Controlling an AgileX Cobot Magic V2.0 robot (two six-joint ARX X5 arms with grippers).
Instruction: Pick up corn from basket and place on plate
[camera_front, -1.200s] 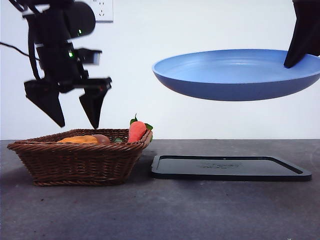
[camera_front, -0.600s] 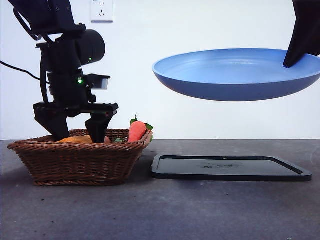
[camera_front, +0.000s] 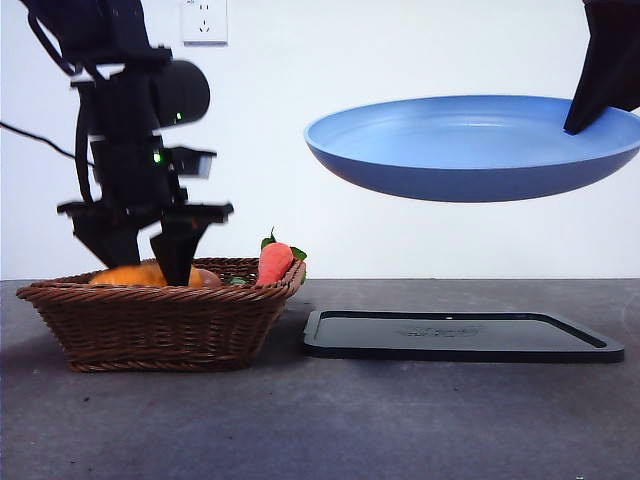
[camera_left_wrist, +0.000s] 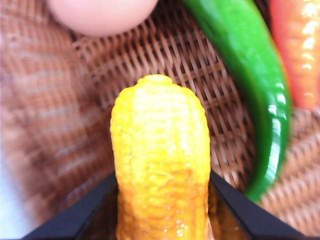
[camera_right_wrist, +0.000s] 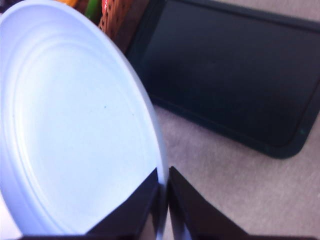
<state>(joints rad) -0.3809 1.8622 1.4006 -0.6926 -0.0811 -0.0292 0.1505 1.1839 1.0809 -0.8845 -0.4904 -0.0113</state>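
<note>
Left gripper (camera_front: 140, 262) clamps the glossy orange-yellow ribbed corn (camera_left_wrist: 160, 165) inside the brown woven wicker basket (camera_front: 160, 320); right gripper (camera_right_wrist: 164, 200) pinches the rim of the large round blue plastic plate (camera_front: 470, 150).

The corn sits near the basket's middle, level with the braided rim, beside a green pepper (camera_left_wrist: 250, 85), pinkish egg (camera_left_wrist: 102, 15) and carrot (camera_front: 273, 262). The plate hangs in open air above the flat black rectangular tray (camera_front: 460, 335), which lies just beside the basket's right edge.

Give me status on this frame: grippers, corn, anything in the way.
Left gripper shut on the corn, low in the basket. Right gripper holds the plate by its rim, above the black tray. Green pepper and egg alongside, no block.
</note>
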